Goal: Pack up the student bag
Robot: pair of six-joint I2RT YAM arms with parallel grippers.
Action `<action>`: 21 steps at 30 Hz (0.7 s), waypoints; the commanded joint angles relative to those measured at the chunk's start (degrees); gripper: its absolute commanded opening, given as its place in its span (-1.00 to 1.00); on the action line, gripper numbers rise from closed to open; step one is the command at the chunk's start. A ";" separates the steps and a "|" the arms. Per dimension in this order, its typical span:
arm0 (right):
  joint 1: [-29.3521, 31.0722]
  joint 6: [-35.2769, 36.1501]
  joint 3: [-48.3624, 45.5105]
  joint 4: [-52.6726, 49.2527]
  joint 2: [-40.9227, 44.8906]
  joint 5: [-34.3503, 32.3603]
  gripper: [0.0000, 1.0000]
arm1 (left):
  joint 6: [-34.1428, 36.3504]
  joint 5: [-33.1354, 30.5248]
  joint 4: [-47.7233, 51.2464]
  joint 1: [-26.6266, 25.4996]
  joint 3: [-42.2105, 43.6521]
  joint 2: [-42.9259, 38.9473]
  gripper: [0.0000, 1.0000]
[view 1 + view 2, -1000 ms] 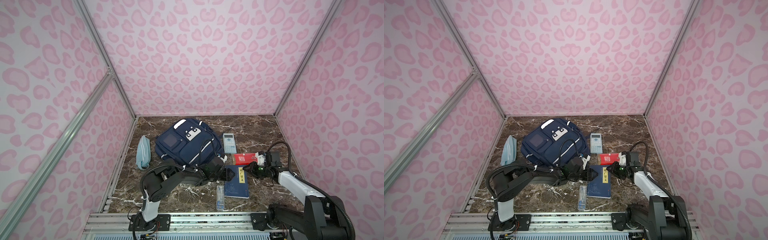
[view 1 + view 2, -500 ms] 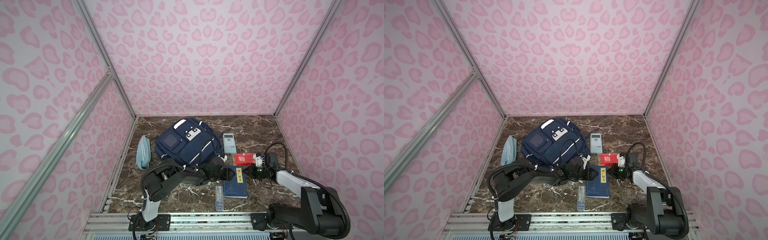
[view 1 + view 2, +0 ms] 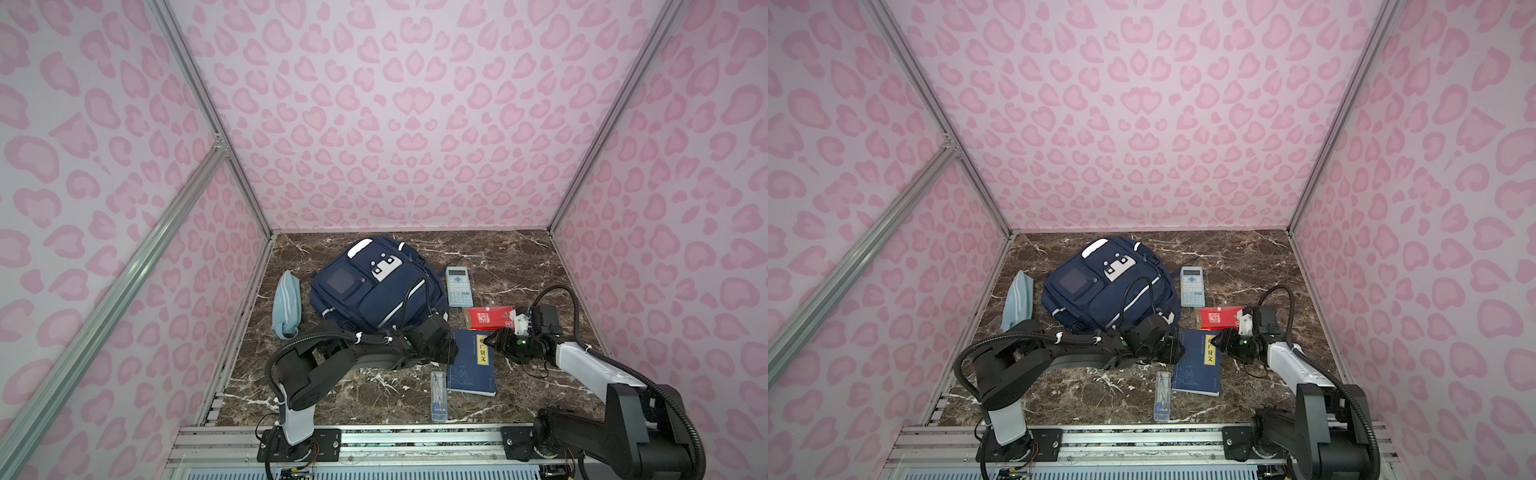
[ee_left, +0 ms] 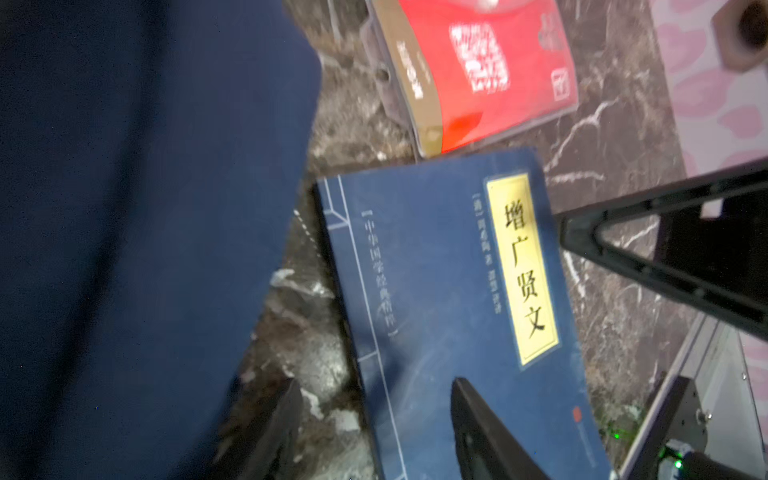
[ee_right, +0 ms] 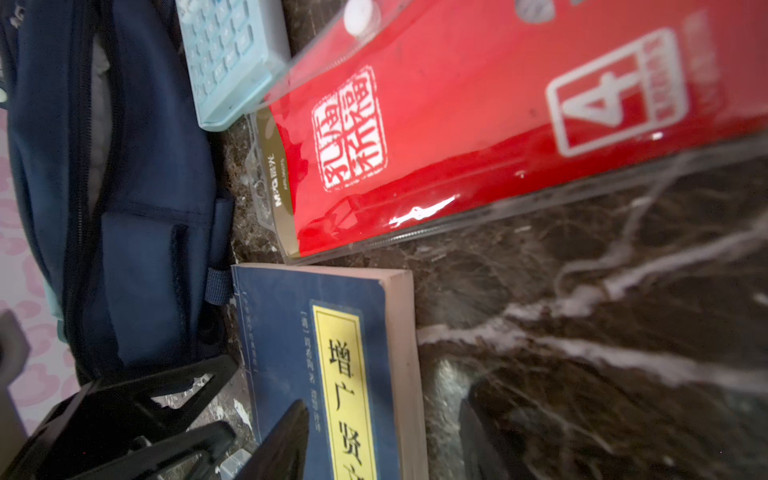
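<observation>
Navy student bag [image 3: 365,291] lies flat on the marble counter [image 3: 519,266], left of centre.
Left pincer [image 4: 374,384] and right pincer [image 5: 384,401] both stand open, one at each long edge of the blue book [image 3: 473,370] beside the bag.

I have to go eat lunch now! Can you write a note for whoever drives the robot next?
Left gripper: open, straddling the bag-side edge of the blue book.
Right gripper: open, straddling the book's opposite edge.
Student bag lies on the table, book beside it.
Calculator, red packet, light-blue pouch and clear pen case lie on the table, outside the bag.
Done: nothing visibly packed.
Left: grip the book, then get everything into the bag.
</observation>
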State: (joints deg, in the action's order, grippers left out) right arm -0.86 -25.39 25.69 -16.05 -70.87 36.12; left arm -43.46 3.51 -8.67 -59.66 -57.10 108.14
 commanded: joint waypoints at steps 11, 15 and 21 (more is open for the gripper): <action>0.50 -1.99 -2.69 6.43 -1.92 4.70 -0.77 | -1.75 5.30 0.28 0.60 -1.61 4.08 0.17; 0.42 -1.66 -2.15 4.69 -0.31 4.84 -1.00 | -2.02 4.82 0.03 0.73 -1.04 3.52 0.17; 0.25 -2.71 0.68 -0.27 9.23 5.68 -1.00 | -0.25 4.95 -1.84 1.87 2.10 -4.37 0.23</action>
State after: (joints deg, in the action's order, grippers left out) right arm -0.47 -27.46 24.97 -13.80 -65.12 40.60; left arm -44.53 7.79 -11.25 -58.48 -55.90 107.20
